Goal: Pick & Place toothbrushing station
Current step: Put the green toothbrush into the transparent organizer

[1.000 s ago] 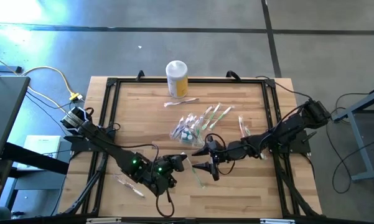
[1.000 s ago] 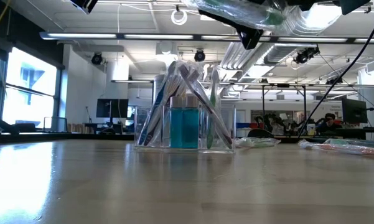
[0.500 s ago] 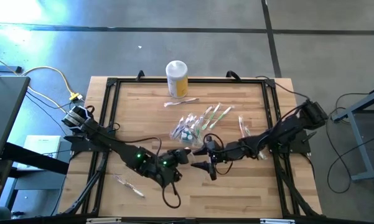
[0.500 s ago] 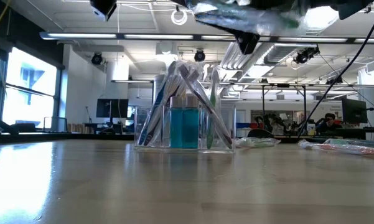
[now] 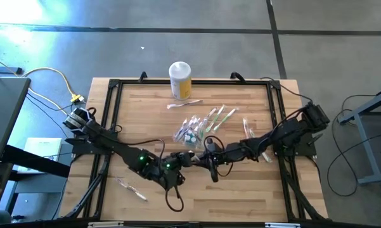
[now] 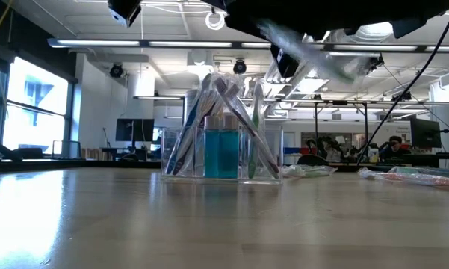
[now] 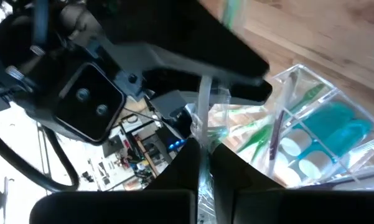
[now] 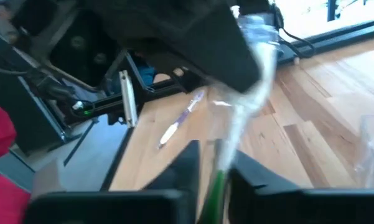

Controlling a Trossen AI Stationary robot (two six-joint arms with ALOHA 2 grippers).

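Both claws pinched on one wrapped toothbrush beside clear toothbrushing station full of brushes.

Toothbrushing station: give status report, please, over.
Left gripper and right gripper both shut on one wrapped toothbrush, above the table near the toothbrushing station. Station upright, untouched. Yellow jar far off.

Place: you're in a robotics lab — a large open industrial hall.
Floor: bare grey concrete around a black-framed wooden table.
Ceiling: exposed ducts and strip lights.
Background: monitors, desks and a seated person — behind the table's far edge.
Cabling: yellow cable off the table's far left corner.
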